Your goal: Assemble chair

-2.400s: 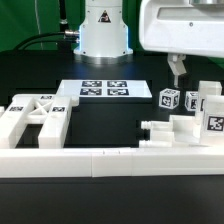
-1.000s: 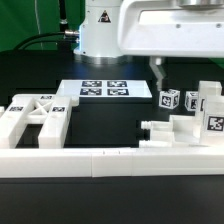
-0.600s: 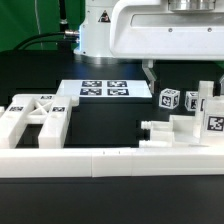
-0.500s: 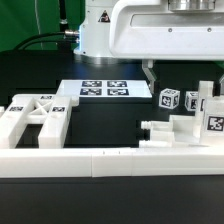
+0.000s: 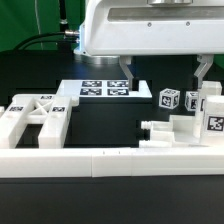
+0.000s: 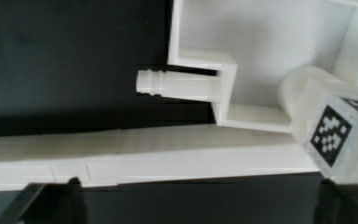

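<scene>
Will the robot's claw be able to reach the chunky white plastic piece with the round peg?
Probably yes: the open gripper hangs above that peg piece, with nothing covering it.

Loose white tagged chair parts [image 5: 182, 130], 2 clusters

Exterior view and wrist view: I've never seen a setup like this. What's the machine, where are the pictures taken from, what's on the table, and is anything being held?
The machine is a robot arm ending in a two-finger gripper. The exterior view comes from a camera off the arm, looking across a black table. The wrist view comes from a camera on the arm, looking out past the fingers. On the table lie white chair parts with black-and-white tags, a flat marker board and a low white wall in front. The gripper is open and holds nothing.
</scene>
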`<state>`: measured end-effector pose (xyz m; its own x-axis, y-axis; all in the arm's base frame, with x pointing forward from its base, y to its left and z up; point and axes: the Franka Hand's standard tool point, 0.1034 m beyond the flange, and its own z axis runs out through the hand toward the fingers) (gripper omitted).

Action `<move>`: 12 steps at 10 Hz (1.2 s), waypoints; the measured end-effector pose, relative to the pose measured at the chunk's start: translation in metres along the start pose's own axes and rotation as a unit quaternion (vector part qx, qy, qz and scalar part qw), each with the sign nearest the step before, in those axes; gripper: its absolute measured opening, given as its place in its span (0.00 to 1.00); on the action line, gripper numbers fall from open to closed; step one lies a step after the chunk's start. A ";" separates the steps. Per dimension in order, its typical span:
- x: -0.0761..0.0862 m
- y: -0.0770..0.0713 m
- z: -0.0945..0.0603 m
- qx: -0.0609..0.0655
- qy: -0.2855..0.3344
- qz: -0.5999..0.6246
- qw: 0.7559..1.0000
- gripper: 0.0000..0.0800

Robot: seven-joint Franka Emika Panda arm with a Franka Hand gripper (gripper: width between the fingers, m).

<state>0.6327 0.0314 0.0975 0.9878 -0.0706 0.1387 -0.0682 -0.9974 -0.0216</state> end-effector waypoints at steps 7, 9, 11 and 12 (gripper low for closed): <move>-0.025 0.014 0.027 -0.016 0.010 -0.015 1.000 0.81; -0.025 0.014 0.026 -0.016 0.009 -0.014 1.000 0.81; -0.025 0.014 0.026 -0.016 0.009 -0.014 1.000 0.81; -0.025 0.015 0.026 -0.016 0.009 -0.004 1.000 0.81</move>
<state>0.6110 0.0182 0.0680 0.9856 -0.0633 0.1565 -0.0658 -0.9978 0.0111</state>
